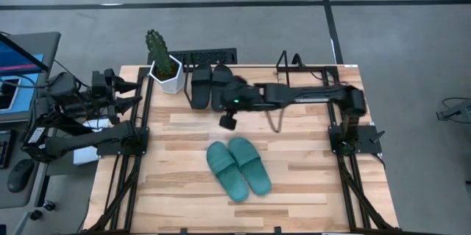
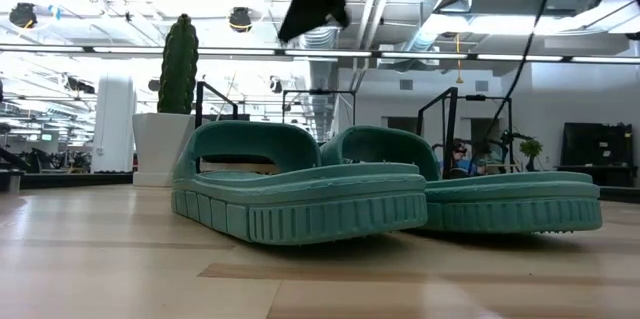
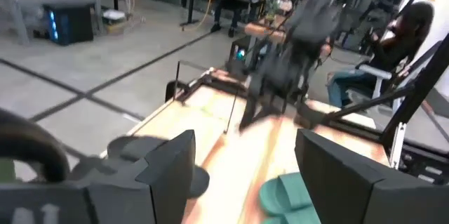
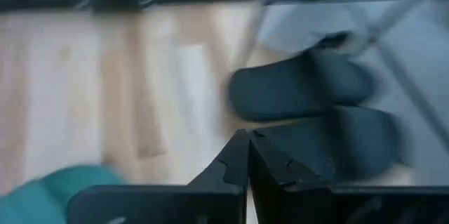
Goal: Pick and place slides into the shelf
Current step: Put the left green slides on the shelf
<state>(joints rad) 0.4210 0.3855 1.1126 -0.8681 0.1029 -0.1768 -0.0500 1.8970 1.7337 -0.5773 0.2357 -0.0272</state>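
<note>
Two teal green slides [image 1: 238, 167] lie side by side, soles down, on the middle of the wooden table; they fill the low view [image 2: 300, 194]. Two black slides [image 1: 211, 85] lie side by side near the far edge, by the black rod shelf [image 1: 210, 57]; whether they rest on its rods I cannot tell. My right gripper [image 1: 227, 121] hangs in the air between the two pairs, shut and with nothing in it [image 4: 247, 155]. It points slanting down at the black slides [image 4: 309, 104]. My left gripper [image 3: 245, 168] waits open at the table's left edge.
A cactus in a white pot [image 1: 163, 65] stands at the far left, beside the black slides. Black frame rails [image 1: 140, 128] run along the table's left and right sides. Bare wood lies near and to the left of the teal pair.
</note>
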